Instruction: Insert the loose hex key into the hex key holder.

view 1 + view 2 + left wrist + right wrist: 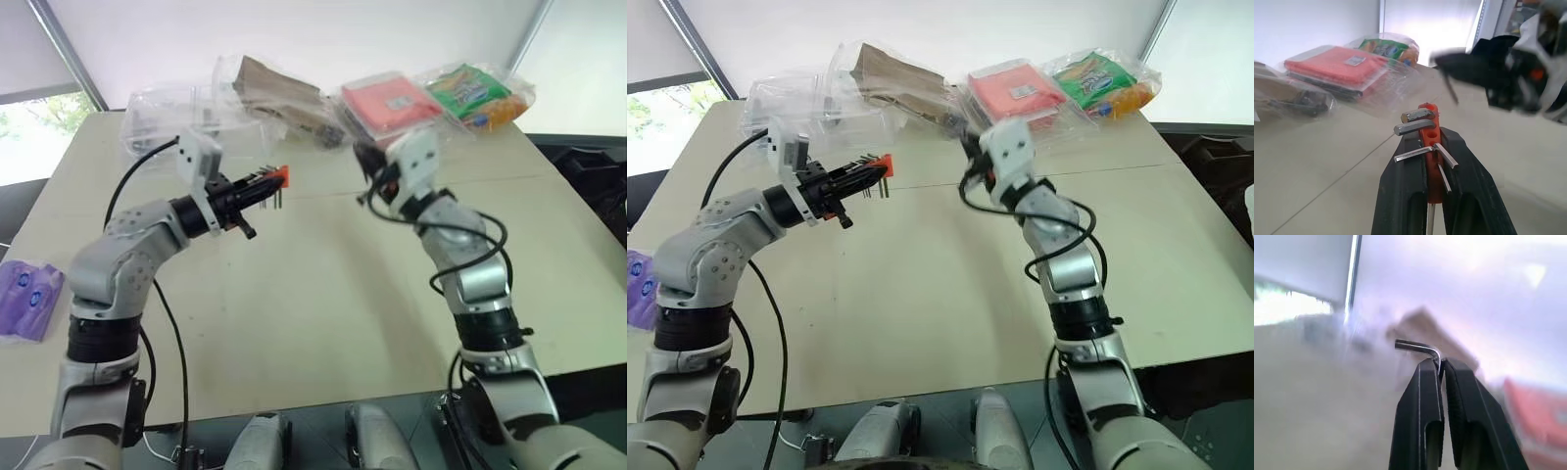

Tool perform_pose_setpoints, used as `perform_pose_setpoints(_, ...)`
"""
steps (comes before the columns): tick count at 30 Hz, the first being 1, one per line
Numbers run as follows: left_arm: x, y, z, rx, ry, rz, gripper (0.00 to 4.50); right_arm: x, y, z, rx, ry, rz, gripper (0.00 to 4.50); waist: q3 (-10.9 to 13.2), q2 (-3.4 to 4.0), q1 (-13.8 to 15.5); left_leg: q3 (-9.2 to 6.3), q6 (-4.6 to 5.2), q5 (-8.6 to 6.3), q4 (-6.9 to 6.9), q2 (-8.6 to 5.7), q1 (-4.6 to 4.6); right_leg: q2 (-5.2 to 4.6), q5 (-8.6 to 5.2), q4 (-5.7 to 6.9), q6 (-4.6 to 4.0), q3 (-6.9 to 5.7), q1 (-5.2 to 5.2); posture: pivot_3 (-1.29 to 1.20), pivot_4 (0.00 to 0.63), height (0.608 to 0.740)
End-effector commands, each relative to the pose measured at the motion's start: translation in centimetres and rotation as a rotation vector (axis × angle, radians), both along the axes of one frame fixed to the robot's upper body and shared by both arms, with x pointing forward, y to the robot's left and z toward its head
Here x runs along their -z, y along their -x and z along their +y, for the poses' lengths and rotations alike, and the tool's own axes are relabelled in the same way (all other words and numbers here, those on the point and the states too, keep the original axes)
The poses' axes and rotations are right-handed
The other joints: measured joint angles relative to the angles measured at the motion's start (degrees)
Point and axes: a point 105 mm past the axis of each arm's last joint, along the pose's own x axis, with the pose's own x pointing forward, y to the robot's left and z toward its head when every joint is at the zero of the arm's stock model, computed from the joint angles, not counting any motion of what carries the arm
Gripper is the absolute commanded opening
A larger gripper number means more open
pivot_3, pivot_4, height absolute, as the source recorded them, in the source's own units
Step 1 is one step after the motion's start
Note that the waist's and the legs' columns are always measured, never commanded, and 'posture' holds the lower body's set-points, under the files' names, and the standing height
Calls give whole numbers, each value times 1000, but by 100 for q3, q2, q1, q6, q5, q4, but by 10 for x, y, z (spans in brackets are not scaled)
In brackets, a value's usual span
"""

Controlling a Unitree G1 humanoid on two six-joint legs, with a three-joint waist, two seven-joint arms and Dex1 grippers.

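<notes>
My left gripper [263, 184] is shut on the red-orange hex key holder [278, 176], held above the table at left of centre. In the left wrist view the holder [1430, 147] stands between the black fingers [1400, 191], and several grey keys stick out of it. My right gripper [364, 155] is raised to the holder's right, apart from it. It is shut on the loose hex key [1418, 346], whose bent end juts out past the fingertips [1425, 377]. The left wrist view shows that right gripper [1449, 63] blurred, with the thin key [1452, 92] hanging from it above the holder.
Along the far side of the beige table [323, 294] lie clear plastic containers [167, 113], a brown packet [279, 93], a red packet [387, 103] and a green-orange packet [475, 93]. A purple packet [29, 299] lies at the left edge.
</notes>
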Motion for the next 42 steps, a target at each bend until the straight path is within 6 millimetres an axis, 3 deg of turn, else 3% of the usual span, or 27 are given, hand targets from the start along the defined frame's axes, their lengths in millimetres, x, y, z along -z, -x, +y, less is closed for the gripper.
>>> perform_pose_setpoints(1, -13, -1, -7, 36, 0, -62, 0, -29, 14, 12, -104, -200, -101, 49, 0, 0, -7, 0, 0, 0, 0, 0, -1, 0, 0, 0, 0, 0, 0, 0, 150, 740)
perform_pose_setpoints(6, -17, -4, -13, 58, -4, -77, 0, -33, 21, 41, -181, -287, -119, 49, 0, 1, -18, 0, -1, 1, 2, -1, 0, 1, 0, 6, 0, 0, -3, 0, 150, 740)
perform_pose_setpoints(12, -25, -7, -18, 72, -5, -106, 0, -25, 31, 69, -221, -283, -135, 49, 0, 2, -64, 0, -1, 1, 1, -1, -3, 0, 0, 10, 0, 0, -10, 0, 150, 740)
perform_pose_setpoints(28, -29, -6, -16, 65, -3, -124, 0, -5, 26, 72, -193, -237, -113, 49, 0, 2, -152, -1, -1, 0, -4, -1, -3, 0, 0, 22, 0, 1, -19, 0, 150, 740)
perform_pose_setpoints(42, -25, -3, -18, 72, -2, -116, 0, -10, 27, 75, -201, -242, -127, 49, 0, 2, -152, -2, -1, 0, -4, -1, -4, 0, 0, 22, 0, 1, -20, 0, 150, 740)
